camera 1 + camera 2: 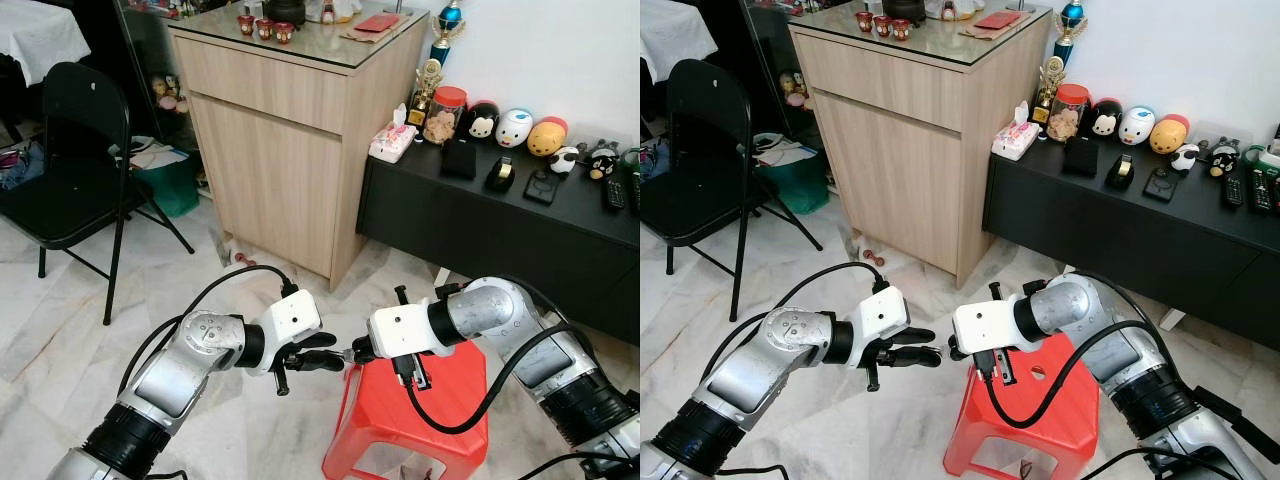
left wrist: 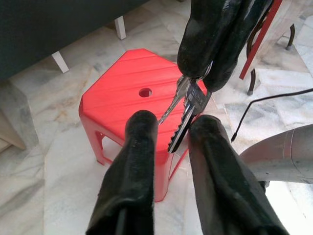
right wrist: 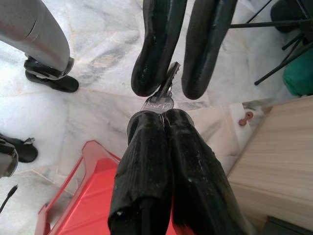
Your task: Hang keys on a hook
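Note:
A small bunch of silver keys [image 2: 188,110] hangs in the air over a red plastic stool [image 1: 445,415]. My right gripper [image 3: 164,115] is shut on the keys' head end [image 3: 157,102]. From the opposite side my left gripper [image 2: 174,122] faces it, open, with the key blades in the gap between its two fingers [image 2: 142,132]. The two grippers meet tip to tip in the head views, the left gripper [image 1: 325,355] just left of the right gripper [image 1: 360,352], above the stool's left edge.
A tall wooden cabinet [image 1: 290,150] stands ahead. A low black sideboard [image 1: 480,225] with figurines and remotes runs along the right wall. A black folding chair [image 1: 70,150] is at the left. The floor is pale marble [image 1: 230,300].

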Robot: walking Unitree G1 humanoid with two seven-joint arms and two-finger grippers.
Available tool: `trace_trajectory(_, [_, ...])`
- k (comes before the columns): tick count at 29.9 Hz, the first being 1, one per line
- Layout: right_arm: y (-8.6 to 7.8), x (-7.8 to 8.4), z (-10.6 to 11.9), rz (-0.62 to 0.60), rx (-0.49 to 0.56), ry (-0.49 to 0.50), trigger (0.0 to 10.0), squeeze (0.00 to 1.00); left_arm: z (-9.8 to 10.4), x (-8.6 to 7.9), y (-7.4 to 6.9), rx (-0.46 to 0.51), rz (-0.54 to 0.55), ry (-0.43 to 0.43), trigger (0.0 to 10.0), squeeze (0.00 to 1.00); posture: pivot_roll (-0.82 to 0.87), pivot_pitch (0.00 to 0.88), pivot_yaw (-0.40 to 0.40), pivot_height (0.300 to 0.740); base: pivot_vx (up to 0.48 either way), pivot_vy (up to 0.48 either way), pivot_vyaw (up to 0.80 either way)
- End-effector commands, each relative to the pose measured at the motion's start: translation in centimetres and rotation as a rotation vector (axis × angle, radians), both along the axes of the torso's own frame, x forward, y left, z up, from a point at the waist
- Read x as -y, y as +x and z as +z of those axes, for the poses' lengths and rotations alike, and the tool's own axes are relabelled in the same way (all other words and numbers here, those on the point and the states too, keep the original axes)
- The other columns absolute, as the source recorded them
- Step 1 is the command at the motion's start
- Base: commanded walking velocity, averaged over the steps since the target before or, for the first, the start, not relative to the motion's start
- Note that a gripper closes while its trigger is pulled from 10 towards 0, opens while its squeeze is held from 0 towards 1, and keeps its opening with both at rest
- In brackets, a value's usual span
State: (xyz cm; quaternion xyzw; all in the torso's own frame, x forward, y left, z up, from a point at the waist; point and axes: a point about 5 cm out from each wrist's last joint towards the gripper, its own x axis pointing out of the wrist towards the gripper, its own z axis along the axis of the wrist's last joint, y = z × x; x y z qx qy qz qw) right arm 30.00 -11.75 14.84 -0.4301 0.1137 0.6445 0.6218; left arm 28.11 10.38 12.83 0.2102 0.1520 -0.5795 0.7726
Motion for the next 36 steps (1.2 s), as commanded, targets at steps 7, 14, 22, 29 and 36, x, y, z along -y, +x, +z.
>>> trace_trajectory(7, [-0.21, -0.36, 0.03, 0.018, 0.01, 0.001, 10.0, 0.0, 0.44, -0.16, 0.06, -0.008, -0.016, 0.001, 0.0, 0.0, 0.14, 0.03, -0.025, 0.736, 0.0, 0.0, 0.0])
trace_trajectory(14, [-0.25, -0.52, -0.11, 0.02, 0.01, 0.002, 10.0, 0.0, 0.42, -0.09, -0.14, -0.017, -0.024, -0.007, 0.0, 0.0, 0.14, 0.03, -0.027, 0.736, 0.0, 0.0, 0.0])
trace_trajectory(22, [-0.18, -0.43, -0.3, 0.009, 0.009, -0.003, 10.0, 0.0, 0.46, 0.07, -0.17, -0.023, -0.023, -0.022, 0.0, 0.0, 0.14, 0.028, -0.026, 0.736, 0.0, 0.0, 0.0])
trace_trajectory(29, [-0.27, -0.32, -0.3, -0.019, -0.045, 0.019, 10.0, 0.0, 0.52, -0.29, 0.29, 0.002, 0.016, -0.019, 0.0, 0.0, 0.14, 0.029, -0.027, 0.736, 0.0, 0.0, 0.0])
trace_trajectory(36, [-0.3, -0.19, -0.28, -0.026, -0.055, 0.029, 10.0, 1.0, 0.35, -0.45, 0.39, 0.009, 0.029, -0.017, 0.0, 0.0, 0.14, 0.029, -0.027, 0.736, 0.0, 0.0, 0.0])
